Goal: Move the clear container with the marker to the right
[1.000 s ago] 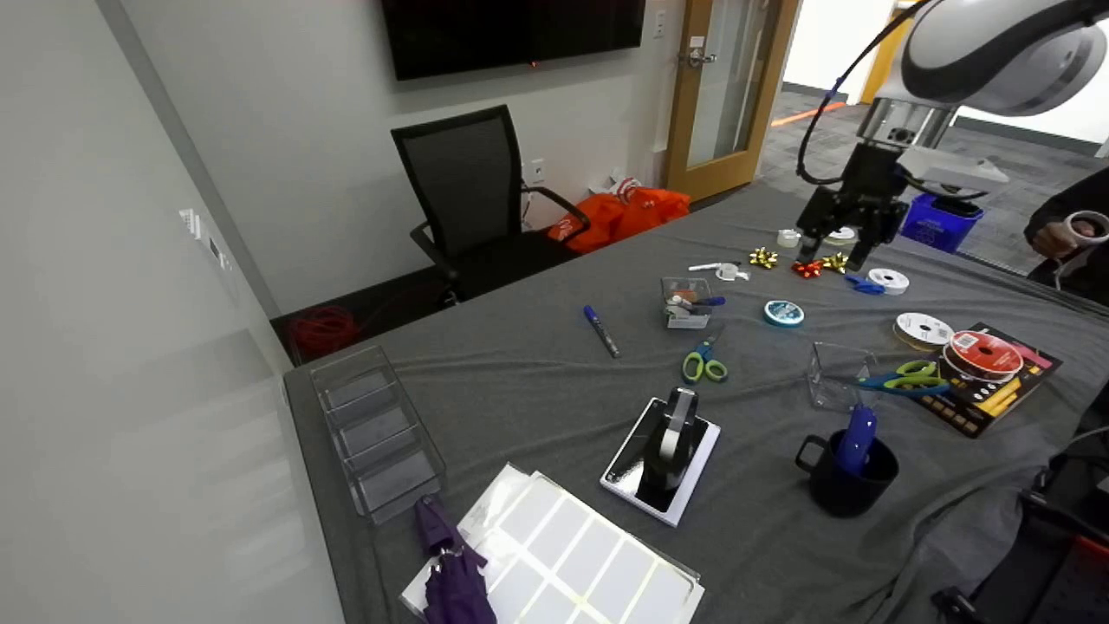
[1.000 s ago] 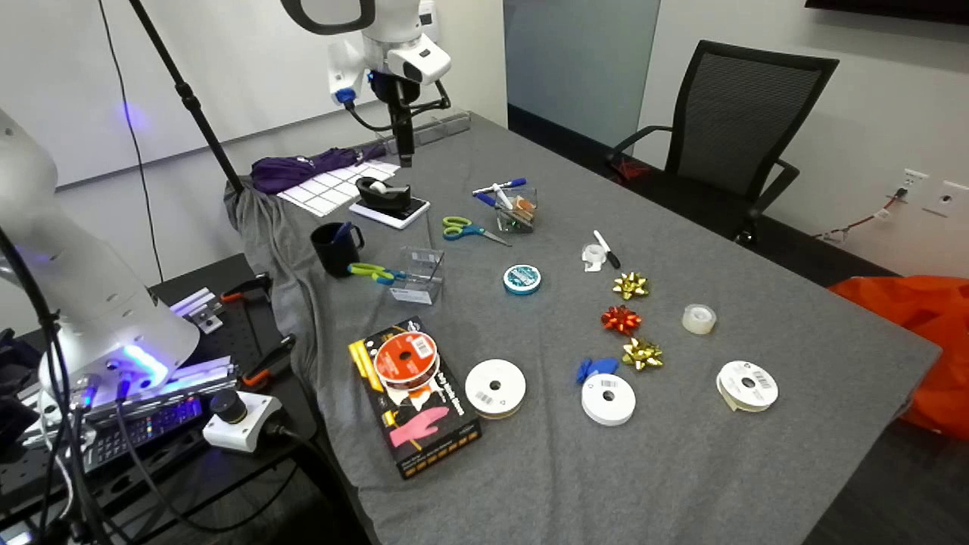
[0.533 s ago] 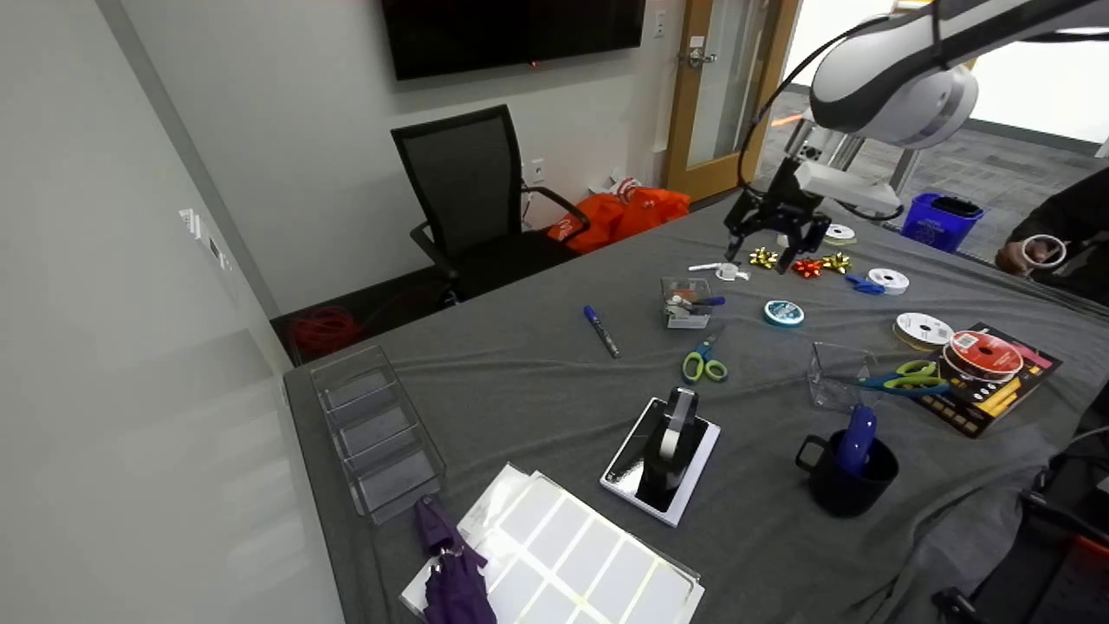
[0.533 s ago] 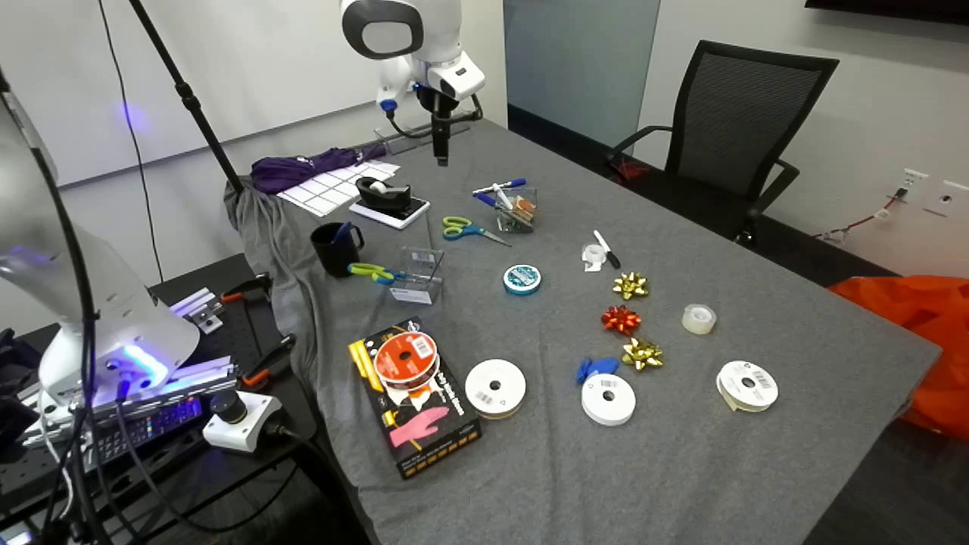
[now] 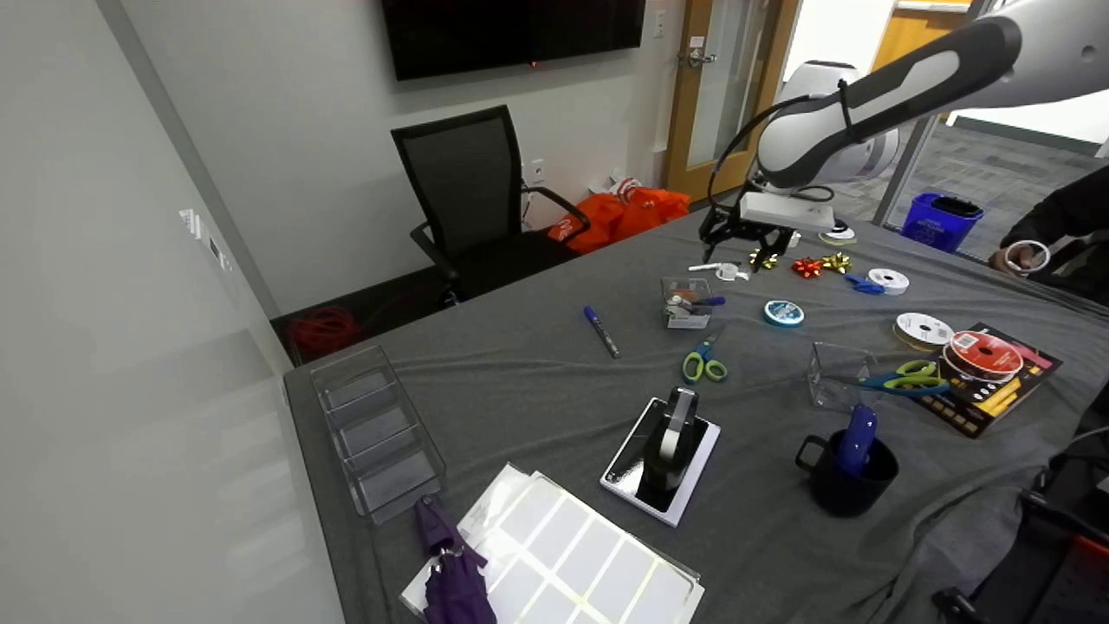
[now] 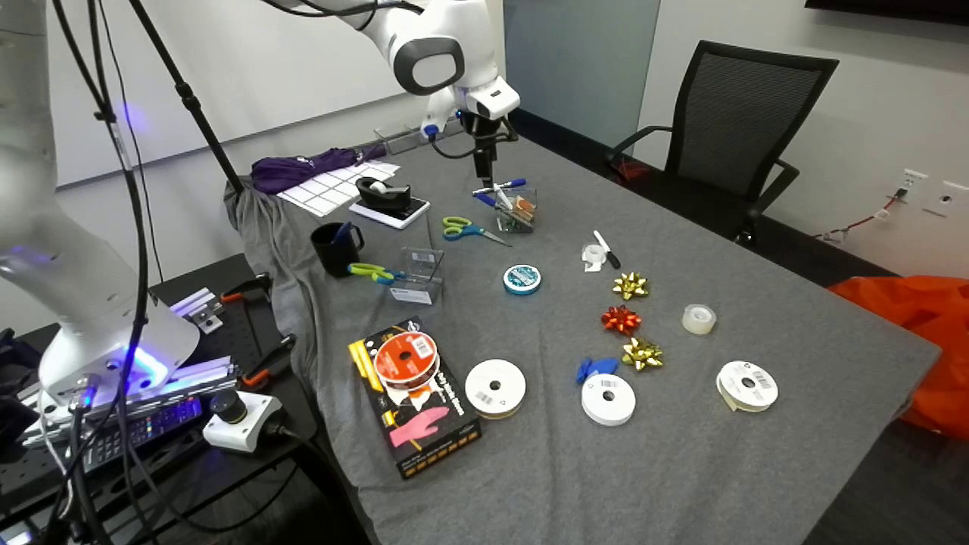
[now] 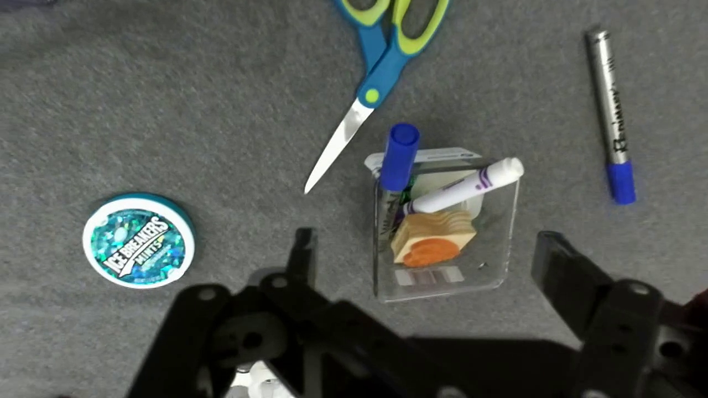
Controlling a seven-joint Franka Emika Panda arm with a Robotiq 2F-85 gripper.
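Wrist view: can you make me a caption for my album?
Open robot hand framing a clear container holding markers and a wooden block, with scissors and a round mint case nearby.

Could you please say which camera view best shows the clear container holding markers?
The wrist view: it looks down into the clear container, where a blue-capped marker, white marker and wooden block are distinct. Both exterior views show the container smaller and obliquely, its contents crowded together.

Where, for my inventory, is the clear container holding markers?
In the wrist view, the clear container sits right of centre, beside the scissors' blade and left of the loose blue-capped marker.
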